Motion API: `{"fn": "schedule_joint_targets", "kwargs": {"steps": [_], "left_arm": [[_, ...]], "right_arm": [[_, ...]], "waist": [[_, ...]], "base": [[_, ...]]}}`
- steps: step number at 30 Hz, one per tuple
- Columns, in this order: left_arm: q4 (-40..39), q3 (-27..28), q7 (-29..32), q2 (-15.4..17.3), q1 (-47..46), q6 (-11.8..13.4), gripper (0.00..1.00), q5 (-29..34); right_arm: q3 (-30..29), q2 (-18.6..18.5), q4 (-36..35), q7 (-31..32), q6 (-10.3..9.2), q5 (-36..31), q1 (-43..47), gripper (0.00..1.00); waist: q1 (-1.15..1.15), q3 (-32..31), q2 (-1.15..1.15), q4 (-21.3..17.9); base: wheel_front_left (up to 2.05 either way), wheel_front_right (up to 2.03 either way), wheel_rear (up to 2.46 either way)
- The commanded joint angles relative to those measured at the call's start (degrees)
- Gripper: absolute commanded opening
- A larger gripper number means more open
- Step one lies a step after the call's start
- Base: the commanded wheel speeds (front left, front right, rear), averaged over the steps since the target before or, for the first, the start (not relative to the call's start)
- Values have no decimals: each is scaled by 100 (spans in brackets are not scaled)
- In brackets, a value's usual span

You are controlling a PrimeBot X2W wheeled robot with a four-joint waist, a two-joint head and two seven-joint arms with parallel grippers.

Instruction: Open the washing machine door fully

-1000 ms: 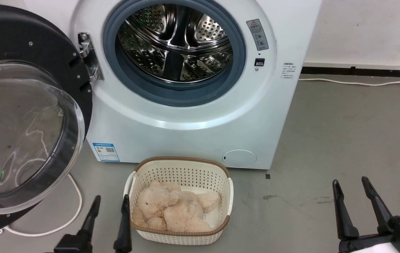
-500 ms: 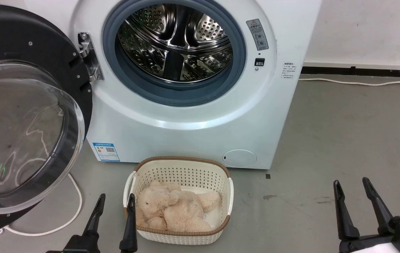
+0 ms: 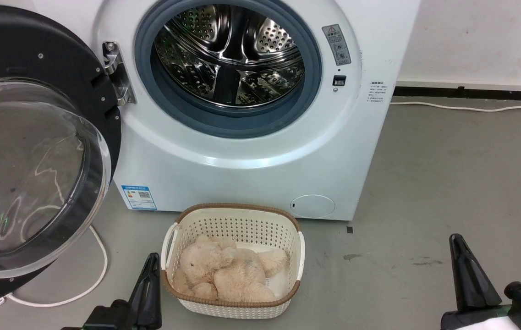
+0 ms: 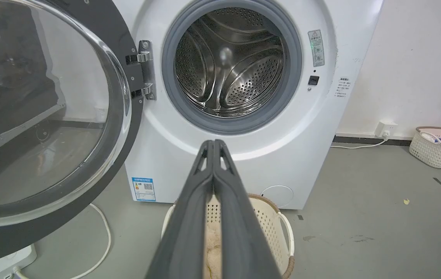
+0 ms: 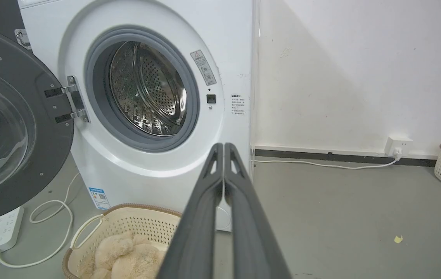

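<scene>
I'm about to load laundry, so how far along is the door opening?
Done: the washing machine door stands swung wide to the left, leaving the drum of the washing machine fully exposed. In hand: nothing; the left end effector and right end effector are both shut, empty, apart from the door. Left: seemingly nothing, unless the hinge allows more swing.
</scene>
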Motion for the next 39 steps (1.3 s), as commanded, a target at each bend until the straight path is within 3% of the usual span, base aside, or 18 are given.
{"fn": "schedule_joint_targets", "kwargs": {"steps": [1, 39], "left_arm": [[4, 34, 29, -17, -27, -16, 0, 42], [46, 332, 474, -179, -242, -221, 0, 393]], "right_arm": [[8, 0, 5, 29, 0, -23, -21, 0], [116, 4, 46, 476, 1, -212, -192, 0]], "waist": [[0, 1, 0, -1], [0, 22, 0, -18]], "base": [[0, 0, 0], [0, 0, 0]]}}
